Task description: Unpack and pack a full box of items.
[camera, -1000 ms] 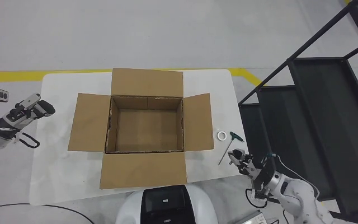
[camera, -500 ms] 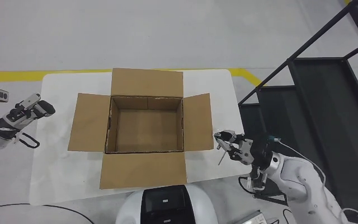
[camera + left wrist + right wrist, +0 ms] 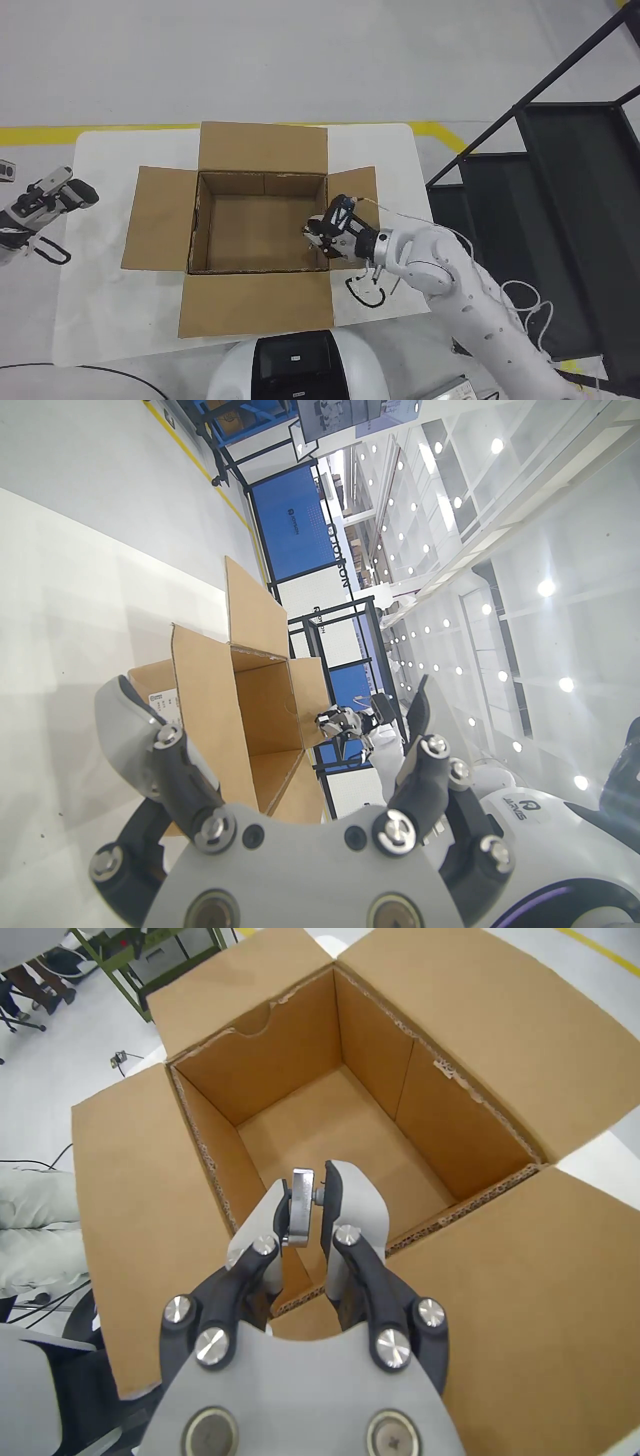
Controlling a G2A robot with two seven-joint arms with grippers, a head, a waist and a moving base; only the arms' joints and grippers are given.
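Right gripper [image 3: 306, 1183], pressed nearly together, pinching a small metal part [image 3: 301, 1213] edge-on. It hangs over the nearest corner of the open box [image 3: 372, 1053], flaps folded out, probably so the part can drop straight into the box beneath. Left gripper [image 3: 270, 692], well beyond the box's left side, is spread and holds nothing.

- cardboard box [image 3: 260, 710]: small white sticker label [image 3: 162, 699] on its outer side, print way too tiny to read
- blue wall panels [image 3: 280, 500] far behind the box: dark logo lettering
- hanging boards [image 3: 350, 417] overhead: print's just blur
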